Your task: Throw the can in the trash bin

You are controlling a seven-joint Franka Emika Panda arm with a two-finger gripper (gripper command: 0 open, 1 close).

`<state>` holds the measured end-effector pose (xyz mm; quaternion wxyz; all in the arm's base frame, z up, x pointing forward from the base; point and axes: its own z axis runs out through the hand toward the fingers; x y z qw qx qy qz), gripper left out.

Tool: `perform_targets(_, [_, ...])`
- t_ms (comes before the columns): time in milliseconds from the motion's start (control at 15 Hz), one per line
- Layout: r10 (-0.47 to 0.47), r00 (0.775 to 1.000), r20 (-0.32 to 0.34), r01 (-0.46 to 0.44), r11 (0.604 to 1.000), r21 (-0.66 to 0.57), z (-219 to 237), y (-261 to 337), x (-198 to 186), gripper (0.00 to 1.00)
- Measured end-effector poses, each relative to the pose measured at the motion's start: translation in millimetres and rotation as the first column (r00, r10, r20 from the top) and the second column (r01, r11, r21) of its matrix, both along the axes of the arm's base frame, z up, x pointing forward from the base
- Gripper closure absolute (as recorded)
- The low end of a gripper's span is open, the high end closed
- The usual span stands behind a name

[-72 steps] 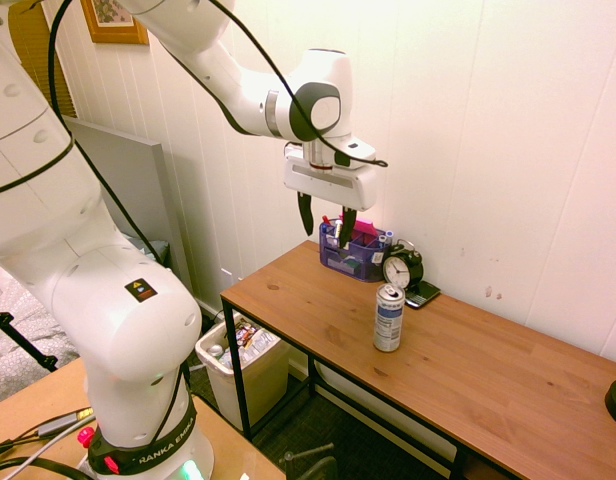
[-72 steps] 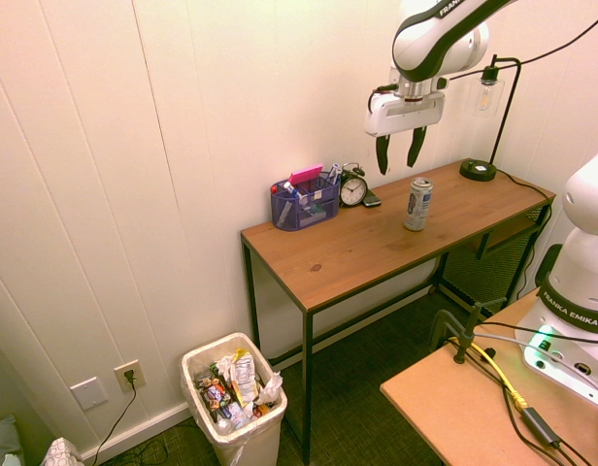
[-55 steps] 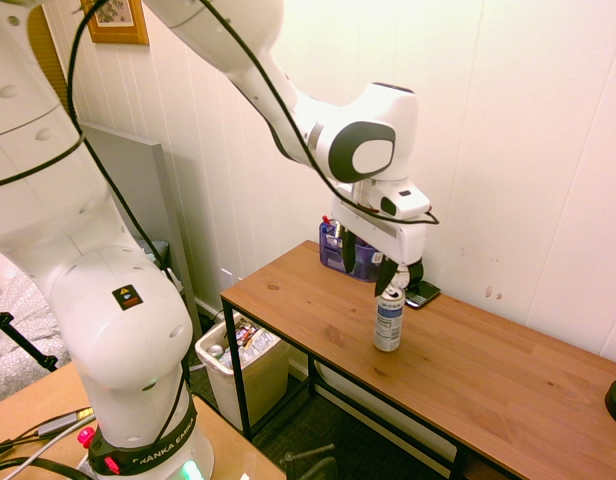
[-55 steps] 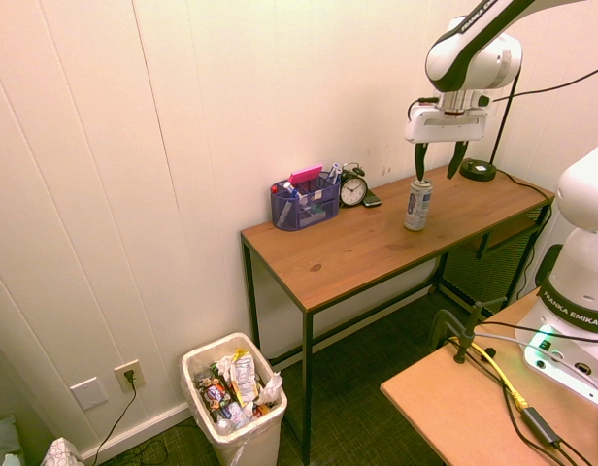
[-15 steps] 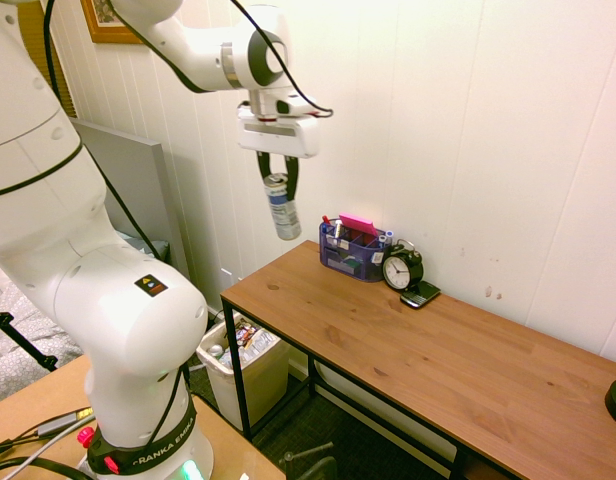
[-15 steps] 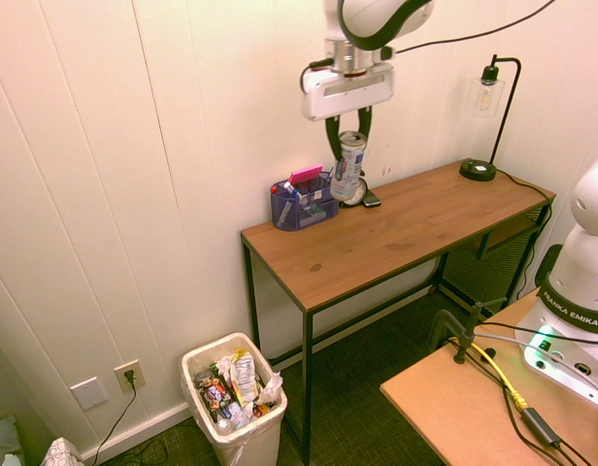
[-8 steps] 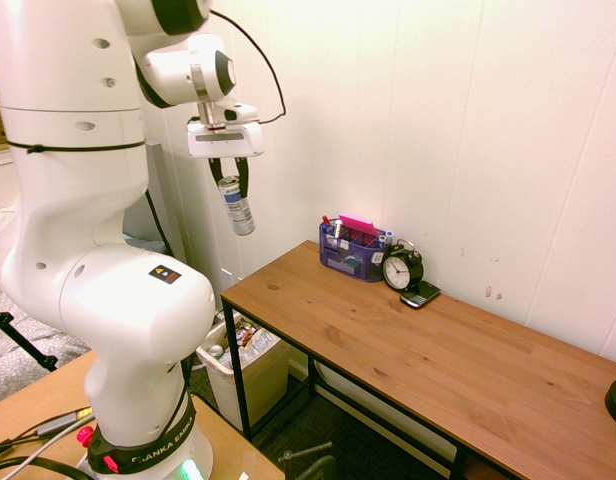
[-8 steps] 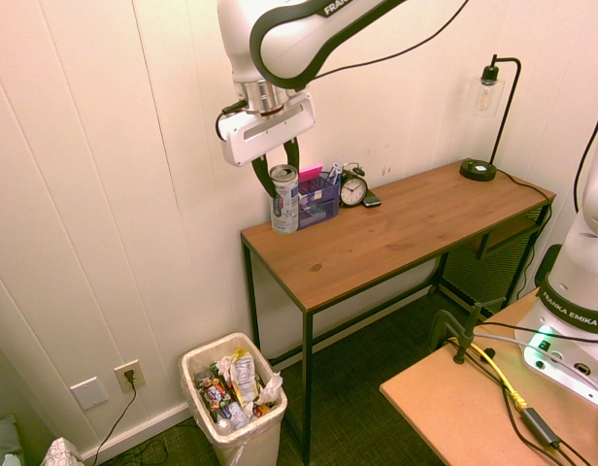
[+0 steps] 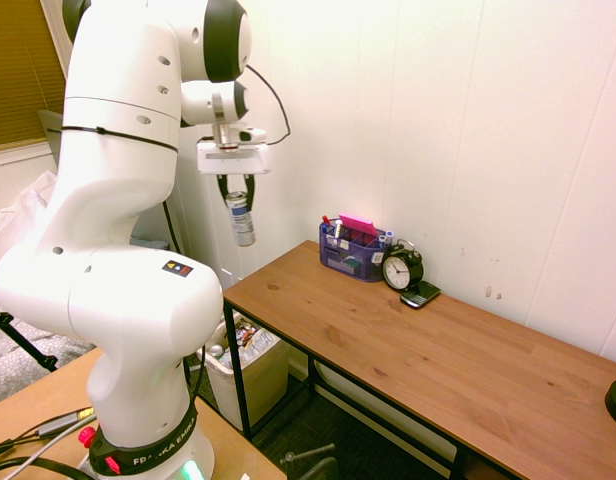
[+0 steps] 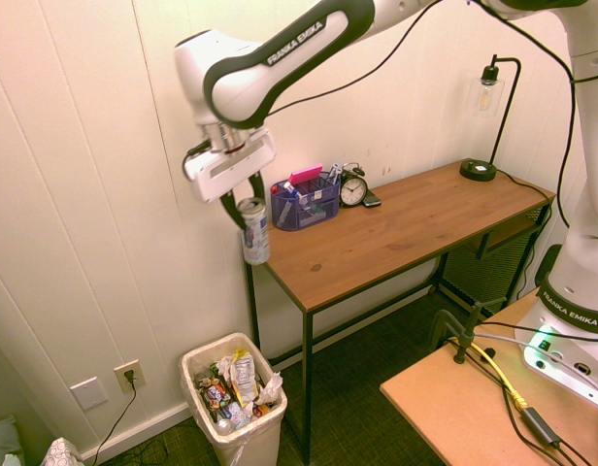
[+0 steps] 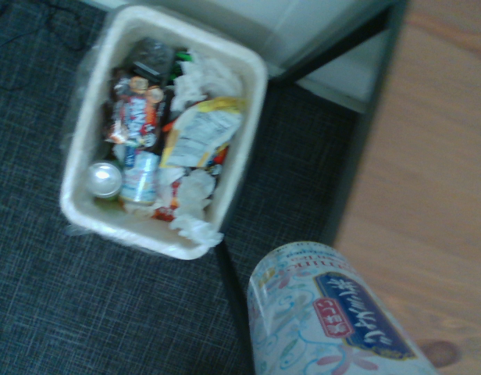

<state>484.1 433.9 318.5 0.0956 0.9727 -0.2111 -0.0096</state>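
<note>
My gripper is shut on the top of the can, a slim silver can with a blue-and-white label that hangs upright in the air. It hovers just past the table's end, high over the floor. The trash bin, cream-white and full of wrappers, stands on the floor below and a little to the side of the can. In the first exterior view the gripper holds the can over the trash bin. The wrist view looks down past the can at the trash bin.
A wooden table with black legs runs along the wall. On it stand a blue organizer, an alarm clock and a black lamp. The wall is close behind the can. Dark carpet surrounds the bin.
The arm has swung the can from over the table's end out past its edge and slightly lower, towards the spot above the bin. The grip is unchanged.
</note>
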Motion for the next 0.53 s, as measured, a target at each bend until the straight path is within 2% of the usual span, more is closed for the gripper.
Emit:
perform_targets(67, [0.012, 1.0, -0.005, -0.012, 1.0, -0.008, -6, 17, -8, 0.0])
perform_targets(333, [0.0, 1.0, -0.017, 0.0, 1.0, -0.02, -11, 14, 11, 0.0])
perform_targets(533, [0.013, 1.0, -0.026, -0.014, 1.0, -0.01, -10, 19, 8, 0.0])
